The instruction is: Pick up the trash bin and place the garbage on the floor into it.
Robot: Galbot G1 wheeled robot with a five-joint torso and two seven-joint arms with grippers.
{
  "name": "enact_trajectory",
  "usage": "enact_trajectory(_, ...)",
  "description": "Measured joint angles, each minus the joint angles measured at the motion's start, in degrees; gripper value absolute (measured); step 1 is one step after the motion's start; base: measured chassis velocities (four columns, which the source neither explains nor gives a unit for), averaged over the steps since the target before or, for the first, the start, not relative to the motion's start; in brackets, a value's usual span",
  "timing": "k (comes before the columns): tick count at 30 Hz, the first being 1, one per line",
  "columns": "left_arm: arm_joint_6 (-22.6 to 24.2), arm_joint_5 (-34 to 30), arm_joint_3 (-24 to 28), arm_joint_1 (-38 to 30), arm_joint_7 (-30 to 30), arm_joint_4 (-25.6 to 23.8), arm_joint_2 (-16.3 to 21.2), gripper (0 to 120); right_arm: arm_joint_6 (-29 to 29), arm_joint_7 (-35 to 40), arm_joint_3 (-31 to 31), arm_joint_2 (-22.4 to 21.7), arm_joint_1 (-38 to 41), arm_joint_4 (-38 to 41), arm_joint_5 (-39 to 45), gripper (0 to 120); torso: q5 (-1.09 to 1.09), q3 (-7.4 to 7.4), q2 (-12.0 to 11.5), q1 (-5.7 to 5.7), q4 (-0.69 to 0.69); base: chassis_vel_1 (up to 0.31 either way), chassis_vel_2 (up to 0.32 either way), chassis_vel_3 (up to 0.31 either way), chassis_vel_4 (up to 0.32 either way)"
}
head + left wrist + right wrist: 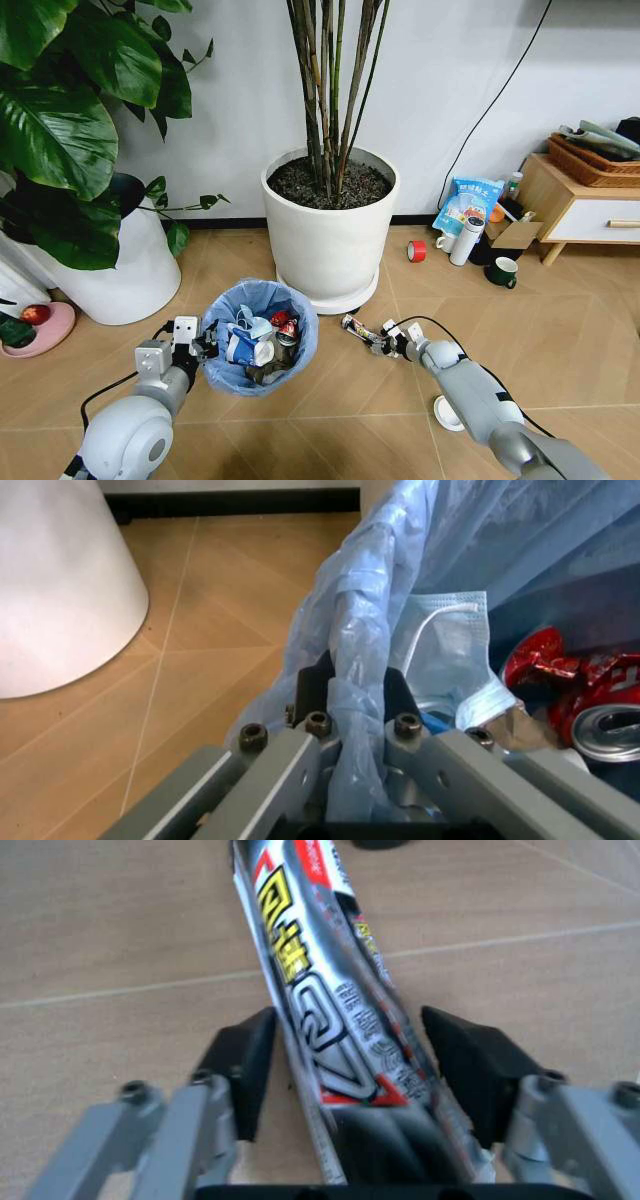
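Head view | blue-lined trash bin (258, 335) holds garbage (262, 338) | chevron floor (560, 330)

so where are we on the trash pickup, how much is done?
Done: the left pincer is shut on the rim of the trash bin, which already holds a can, a mask and wrappers. In hand: a silver wrapper sits between the right pincer's open pads, beside the bin, not yet gripped. Left: dropping it in, plus the white round lid on the floor by the right arm.
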Motion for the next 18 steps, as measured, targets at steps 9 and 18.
enact_trajectory(9, 0.0, 0.0, 0.0, 0.2, -0.1, 0.0, 0.0, 0, 0.2, 0.0, 0.4, 0.0, -0.3, -0.5, 0.0, 23, 0.0, 0.0, 0.0, 0.0, 0.0, 0.0, 0.0, 0.0, 0.0)
enact_trajectory(18, 0.0, -0.1, 0.1, 0.1, -0.1, 0.0, 0.1, 0, 0.3, 1.1, 0.7, -0.1, -1.0, 0.0, 0.6, 0, 0.0, -0.01, 0.0, -0.01, 0.01, 0.0, 0.0, 0.0, 0.0)
